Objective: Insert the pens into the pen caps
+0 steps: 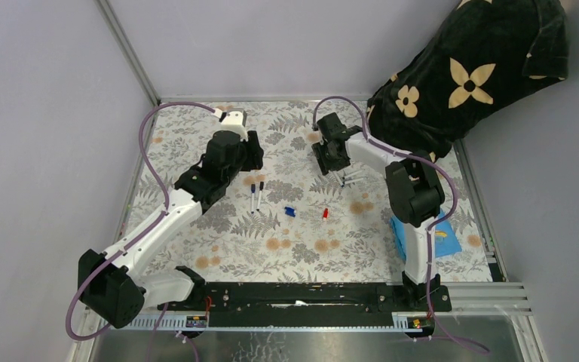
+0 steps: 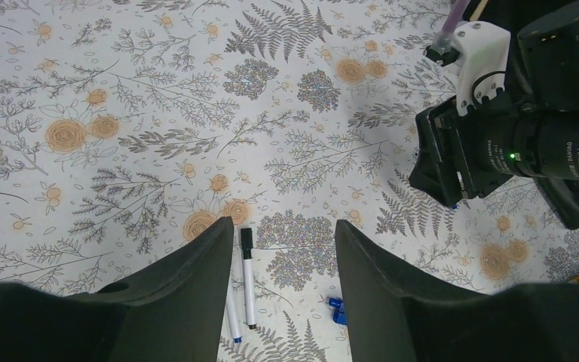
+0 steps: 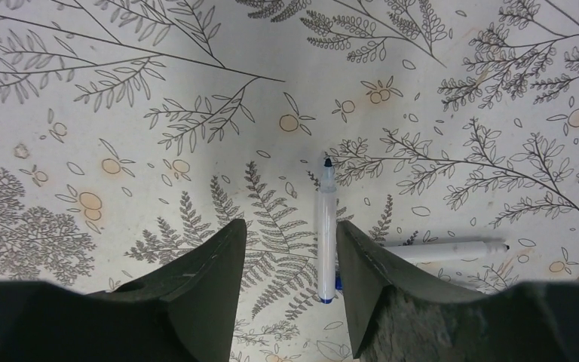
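The floral table covering (image 1: 301, 249) looks like matt printed cloth. On it, the pens (image 3: 326, 241) have smooth, faintly glossy white plastic barrels. Above it, the right gripper (image 3: 290, 224) has fingers (image 3: 196, 302) of matt black plastic. Along its near edge runs a ribbed bare-metal rail (image 1: 490, 298).
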You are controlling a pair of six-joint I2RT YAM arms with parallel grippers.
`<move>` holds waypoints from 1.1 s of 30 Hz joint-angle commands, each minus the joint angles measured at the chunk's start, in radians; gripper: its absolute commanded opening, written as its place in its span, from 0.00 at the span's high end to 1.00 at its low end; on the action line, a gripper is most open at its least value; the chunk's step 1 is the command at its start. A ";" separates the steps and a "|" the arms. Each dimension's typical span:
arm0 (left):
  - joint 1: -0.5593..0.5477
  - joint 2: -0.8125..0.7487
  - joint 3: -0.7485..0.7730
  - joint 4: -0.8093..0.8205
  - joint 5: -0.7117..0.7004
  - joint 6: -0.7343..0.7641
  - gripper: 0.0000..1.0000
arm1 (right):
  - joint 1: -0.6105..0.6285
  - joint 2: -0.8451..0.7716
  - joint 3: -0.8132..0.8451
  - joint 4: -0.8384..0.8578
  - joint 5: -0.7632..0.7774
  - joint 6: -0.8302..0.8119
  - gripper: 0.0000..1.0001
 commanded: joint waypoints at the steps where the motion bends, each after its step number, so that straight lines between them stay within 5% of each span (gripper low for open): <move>1: 0.006 -0.010 -0.008 0.031 -0.004 0.016 0.41 | -0.014 0.013 0.064 -0.057 0.005 -0.036 0.46; 18: 0.006 -0.004 -0.009 0.033 0.003 0.019 0.42 | -0.052 0.099 0.099 -0.084 -0.043 -0.074 0.57; 33: 0.006 -0.007 -0.016 0.051 0.045 0.020 0.42 | -0.055 0.047 0.049 -0.065 -0.161 0.010 0.93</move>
